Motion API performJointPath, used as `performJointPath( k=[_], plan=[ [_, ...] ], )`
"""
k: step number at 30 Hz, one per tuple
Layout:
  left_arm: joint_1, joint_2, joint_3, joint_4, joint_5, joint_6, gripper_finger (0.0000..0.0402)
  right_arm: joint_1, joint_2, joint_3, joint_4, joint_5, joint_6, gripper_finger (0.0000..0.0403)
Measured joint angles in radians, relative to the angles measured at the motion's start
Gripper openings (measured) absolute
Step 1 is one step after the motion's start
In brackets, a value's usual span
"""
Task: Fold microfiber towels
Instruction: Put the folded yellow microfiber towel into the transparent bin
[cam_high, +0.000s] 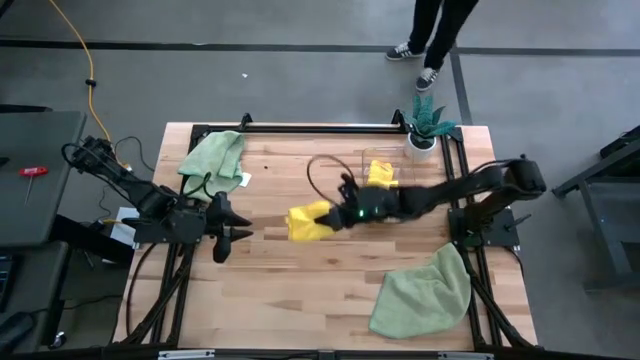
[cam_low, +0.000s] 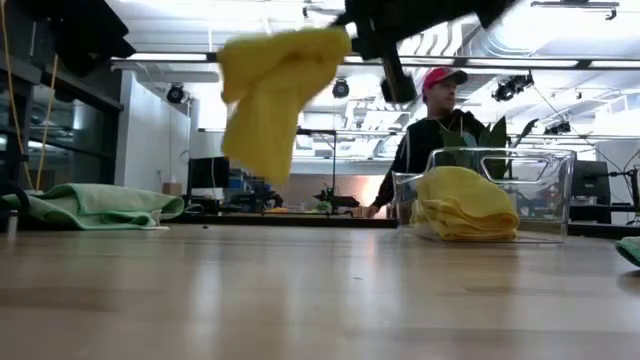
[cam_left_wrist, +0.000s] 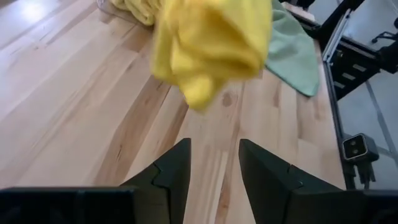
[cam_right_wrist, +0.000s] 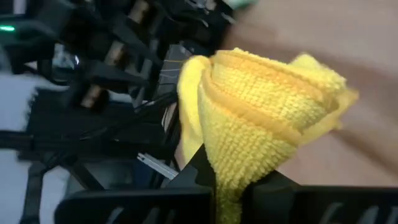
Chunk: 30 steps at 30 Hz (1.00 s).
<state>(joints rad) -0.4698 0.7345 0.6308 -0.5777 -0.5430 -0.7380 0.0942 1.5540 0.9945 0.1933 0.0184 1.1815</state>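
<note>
A bright yellow microfiber towel (cam_high: 308, 222) hangs bunched above the middle of the table, with my right gripper (cam_high: 334, 217) shut on it. In the low view the yellow towel (cam_low: 270, 90) is clear of the tabletop. My left gripper (cam_high: 232, 236) stands open near the table's left edge, apart from the towel. In the left wrist view nothing lies between its fingers (cam_left_wrist: 177, 171), and the towel (cam_left_wrist: 211, 43) is farther out. One sage green towel (cam_high: 212, 155) lies at the far left and another green towel (cam_high: 425, 290) at the near right. My right gripper pinches a bunched part of the yellow towel (cam_right_wrist: 244, 163) between its two fingers, with several folded layers showing. The fingers come from the table's right, slanting a little downward. The towel hangs below and beyond the fingers, slack and lifted clear of the table.
A clear container (cam_high: 380, 172) with folded yellow towels (cam_low: 465, 205) stands at the far middle-right. A small potted plant (cam_high: 425, 125) sits at the far right corner. A person (cam_low: 435, 130) stands beyond the far edge. Bare wood lies in the near middle of the table.
</note>
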Motion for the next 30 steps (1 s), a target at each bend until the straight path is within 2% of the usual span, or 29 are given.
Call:
performJointPath(
  k=[2,6,11,14,17,19,23,25,30],
  plan=[
    [0.000,-0.002,0.000,0.003,0.000,0.001,0.0127,-0.047,-0.036,0.090,-0.167,-0.068,-0.121,0.0000],
    [0.000,-0.002,0.000,0.003,0.000,0.008,0.0127,-0.148,-0.078,0.339,-0.618,-0.197,-0.396,0.0000],
    [0.000,-0.002,0.000,0.002,0.011,0.008,0.0127,-0.261,-0.066,0.692,-1.178,-0.259,-0.718,0.0000],
    [0.000,-0.002,0.000,0.002,0.011,0.008,0.0127,-0.320,-0.058,0.863,-1.491,-0.237,-0.869,0.0000],
    [0.000,-0.002,0.000,0.002,0.002,0.008,0.0127,-0.368,-0.056,0.950,-1.731,-0.147,-0.947,0.0000],
    [0.000,-0.002,0.000,0.002,-0.011,0.008,0.0126,-0.396,-0.066,0.957,-1.774,-0.119,-0.981,0.0000],
    [0.000,-0.002,0.000,0.003,-0.060,0.008,0.0126,-0.440,-0.131,0.900,-1.713,-0.162,-1.046,0.0000],
    [0.000,-0.002,0.000,0.003,-0.078,0.008,0.0126,-0.459,-0.141,0.867,-1.755,-0.157,-1.079,0.0000],
    [0.000,-0.002,0.001,0.000,-0.082,0.035,0.0127,-0.517,-0.150,0.793,-1.768,-0.149,-1.187,0.0000]
  ],
)
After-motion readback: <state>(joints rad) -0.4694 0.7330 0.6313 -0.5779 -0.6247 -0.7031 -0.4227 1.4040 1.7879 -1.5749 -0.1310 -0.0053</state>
